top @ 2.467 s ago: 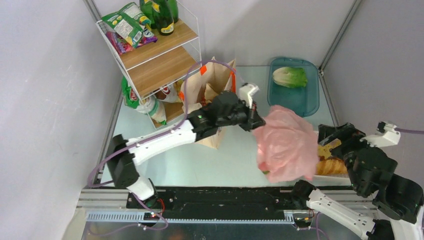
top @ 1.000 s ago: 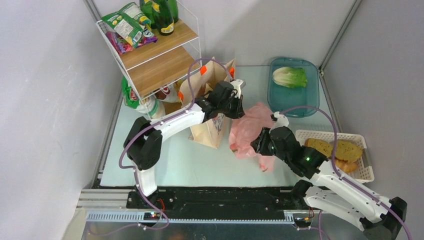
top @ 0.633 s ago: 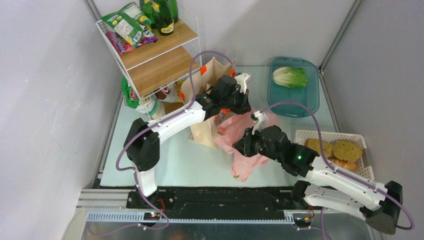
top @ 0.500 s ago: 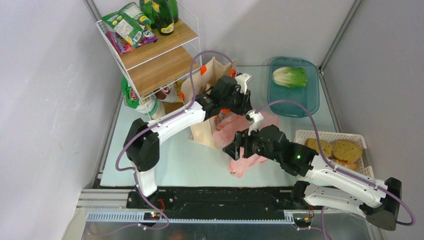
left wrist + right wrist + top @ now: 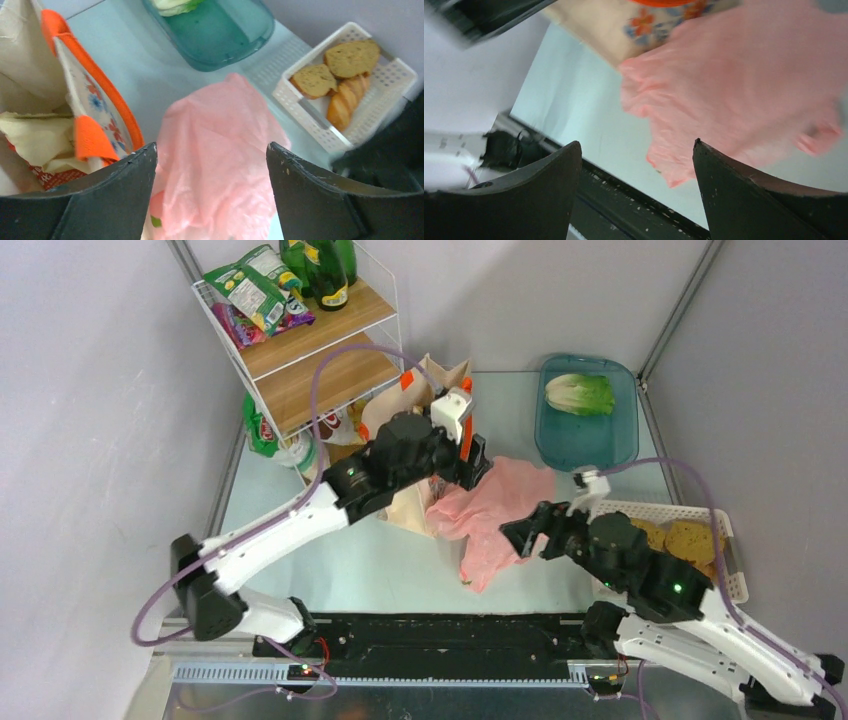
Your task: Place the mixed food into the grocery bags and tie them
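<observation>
Top external view, nearest the bases: the right gripper (image 5: pixel 522 528) hangs with its black fingers spread wide and nothing between them, just beside the near right edge of the thin translucent pink plastic bag (image 5: pixel 490 502). That bag lies slumped and crumpled on the pale smooth table (image 5: pixel 400 560), its film wrinkled and its outline ragged. In the right wrist view it sits beyond the fingertips, apart from them.

At the bag's far left edge the left gripper (image 5: pixel 476 462) is also wide open and holds nothing. The left wrist view shows the pink film below the gap between its fingers (image 5: pixel 100 195).

Just behind, the beige tote with orange handles and floral print (image 5: pixel 420 410) stands upright, mouth open. To the right, a white lattice plastic basket (image 5: pixel 660 508) holds golden-brown bread rolls (image 5: pixel 690 540). Farthest off, the pale-green leafy lettuce head (image 5: pixel 580 393) lies in a rounded teal plastic tray (image 5: pixel 590 445).
</observation>
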Motion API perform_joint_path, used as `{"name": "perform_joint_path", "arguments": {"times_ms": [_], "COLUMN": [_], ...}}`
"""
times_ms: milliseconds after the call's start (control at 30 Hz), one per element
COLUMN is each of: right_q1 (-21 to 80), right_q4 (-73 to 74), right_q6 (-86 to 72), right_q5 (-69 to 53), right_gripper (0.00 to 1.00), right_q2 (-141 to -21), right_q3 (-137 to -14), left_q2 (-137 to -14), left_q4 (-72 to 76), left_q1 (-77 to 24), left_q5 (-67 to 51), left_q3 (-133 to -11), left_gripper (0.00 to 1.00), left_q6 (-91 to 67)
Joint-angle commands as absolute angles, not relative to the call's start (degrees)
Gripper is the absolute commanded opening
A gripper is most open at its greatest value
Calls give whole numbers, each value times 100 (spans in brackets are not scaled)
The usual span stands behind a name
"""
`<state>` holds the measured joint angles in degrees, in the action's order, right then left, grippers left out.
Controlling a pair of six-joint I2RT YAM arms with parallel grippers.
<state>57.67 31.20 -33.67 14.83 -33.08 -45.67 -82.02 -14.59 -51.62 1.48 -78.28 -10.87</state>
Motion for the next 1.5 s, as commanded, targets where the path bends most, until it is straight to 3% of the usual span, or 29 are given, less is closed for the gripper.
{"name": "perform_joint_path", "arguments": {"times_ms": [0, 267, 433, 633, 833, 1033, 1300, 1467], "right_q1": [5406, 5019, 4993, 4598, 3635, 3090, 3593, 4714], "right_q4": [4555, 5215, 4666, 3617, 2091, -657, -1159, -884], "right_q6": [-4204, -4530, -4706, -4725, -4601, -4361, -3925, -3539], "right_q5": [2865, 3290, 2962, 2666, 1286, -1295, -2694, -1717], "right_gripper": [83, 79, 89, 89, 87, 81, 69, 65], "right_q2": [-2659, -1904, -2048, -2381, -3142, -3560, -4034, -3889], "right_q3": [-4766, -4413, -3782, -3088, -2535, -1793, -2196, -2644], "left_q2": [-7545, -7749, -8394, -8543, -8472, -8809, -9077, -8861], "left_q4": [-1376, -1377, -1452, -1462, -1455, -1444, -1444, -1455], "left_q1": [-5917, -7285, -7258, -6693, -5950, -5385, -5223, -5225], "left_q5": [1193, 2693, 2971, 2646, 2301, 2007, 1883, 1798], "left_q3": [-7261, -6742, -6678, -6444, -6029, -6046, -6359, -6468], "left_gripper": [84, 82, 89, 87, 86, 84, 80, 79], "left_q6": [-774, -934, -1128, -1511, -1586, -1452, -1397, -1419]}}
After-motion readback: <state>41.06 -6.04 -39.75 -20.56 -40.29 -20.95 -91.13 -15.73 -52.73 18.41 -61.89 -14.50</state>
